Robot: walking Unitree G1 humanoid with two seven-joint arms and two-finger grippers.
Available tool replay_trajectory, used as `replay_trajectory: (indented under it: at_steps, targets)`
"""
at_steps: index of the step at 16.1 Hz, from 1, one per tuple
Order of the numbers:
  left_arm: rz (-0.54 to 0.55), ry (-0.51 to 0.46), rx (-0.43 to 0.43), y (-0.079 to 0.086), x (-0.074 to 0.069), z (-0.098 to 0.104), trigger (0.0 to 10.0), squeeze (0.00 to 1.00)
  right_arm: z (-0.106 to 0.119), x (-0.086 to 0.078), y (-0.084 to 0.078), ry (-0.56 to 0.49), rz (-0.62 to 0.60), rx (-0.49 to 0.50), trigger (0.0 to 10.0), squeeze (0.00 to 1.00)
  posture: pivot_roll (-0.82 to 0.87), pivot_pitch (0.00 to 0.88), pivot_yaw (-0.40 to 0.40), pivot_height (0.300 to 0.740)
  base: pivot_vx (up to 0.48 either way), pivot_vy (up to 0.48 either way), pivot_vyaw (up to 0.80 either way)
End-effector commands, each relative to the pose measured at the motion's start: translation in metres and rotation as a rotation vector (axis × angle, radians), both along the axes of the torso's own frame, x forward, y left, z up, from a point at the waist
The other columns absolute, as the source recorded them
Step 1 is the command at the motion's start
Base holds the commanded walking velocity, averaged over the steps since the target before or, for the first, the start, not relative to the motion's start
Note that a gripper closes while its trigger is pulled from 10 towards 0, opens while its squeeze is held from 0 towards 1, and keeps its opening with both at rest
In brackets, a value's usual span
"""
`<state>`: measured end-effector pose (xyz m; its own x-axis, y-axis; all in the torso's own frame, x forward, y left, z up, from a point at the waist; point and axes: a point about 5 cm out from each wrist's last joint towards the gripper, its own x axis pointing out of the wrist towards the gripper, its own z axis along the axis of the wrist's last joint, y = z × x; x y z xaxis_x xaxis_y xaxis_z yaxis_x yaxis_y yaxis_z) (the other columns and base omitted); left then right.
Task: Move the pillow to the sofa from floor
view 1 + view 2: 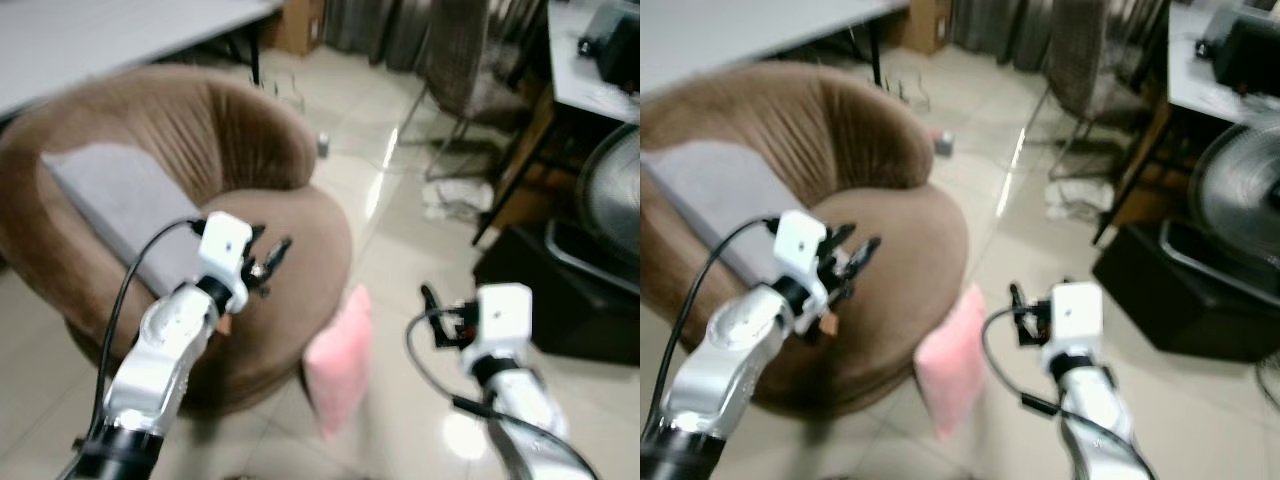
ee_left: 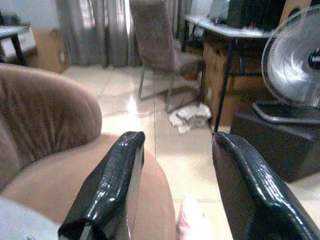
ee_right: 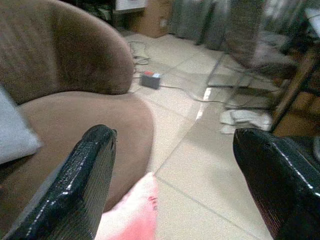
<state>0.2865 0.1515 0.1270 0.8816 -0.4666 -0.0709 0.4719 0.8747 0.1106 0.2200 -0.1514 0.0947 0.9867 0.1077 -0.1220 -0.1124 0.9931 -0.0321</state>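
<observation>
The pink pillow point(image 1: 340, 365) stands on its edge on the floor point(image 1: 400, 250), leaning on the front of the brown sofa point(image 1: 290, 270). It isn't picked up yet.

The left gripper point(image 1: 268, 258) is up over the sofa seat w/ its fingers spread apart, holding nothing. The right gripper point(image 1: 430, 305) is in the air just beside the pillow, on the side away from the sofa. Its fingers point(image 3: 80, 180) are spread wide too, and empty.

What could go wrong:
- The pillow is soft and only leans there. A bump from one side could tip it flat, and then it's harder to grab.
- The floor looks shiny and smooth, so the pillow may slide away instead of getting squeezed.
- A pinch on just a corner could slip, bc the stuffing squishes.
- The head views are a bit blurry, so aim could be off.

The room: pale shiny tiles. A grey cushion point(image 1: 120, 205) lies on the sofa. Past the sofa there's a chair point(image 1: 470, 70), a crumpled cloth point(image 1: 455, 195) on the floor, a big fan point(image 1: 610, 190) on a dark box point(image 1: 560, 290), and a small plug box point(image 3: 151, 79) w/ cords.
</observation>
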Motion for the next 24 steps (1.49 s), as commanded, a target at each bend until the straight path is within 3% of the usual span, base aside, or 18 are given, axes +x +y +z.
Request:
replay_trajectory:
  at_steps: [1, 15, 24]
  targets:
    - [-0.007, -0.017, 0.007, -0.003, 0.001, 0.003, 10.0, 0.00, 0.003, 0.002, -0.006, -0.015, -0.015, -0.019, 10.0, 0.00, 0.06, 0.037, -0.063, 0.740, 0.000, -0.480, 0.65]
    - [-0.020, -0.031, 0.048, -0.004, 0.003, 0.002, 10.0, 0.00, 0.002, 0.003, -0.005, -0.029, 0.000, -0.033, 10.0, 0.00, 0.07, 0.036, -0.052, 0.740, 0.000, -0.480, 0.79]
    - [-0.060, -0.025, 0.069, -0.006, 0.018, 0.006, 10.0, 0.00, -0.004, 0.007, 0.001, -0.053, -0.091, 0.042, 10.0, 0.00, 0.09, 0.011, 0.047, 0.740, 0.000, -0.480, 0.80]
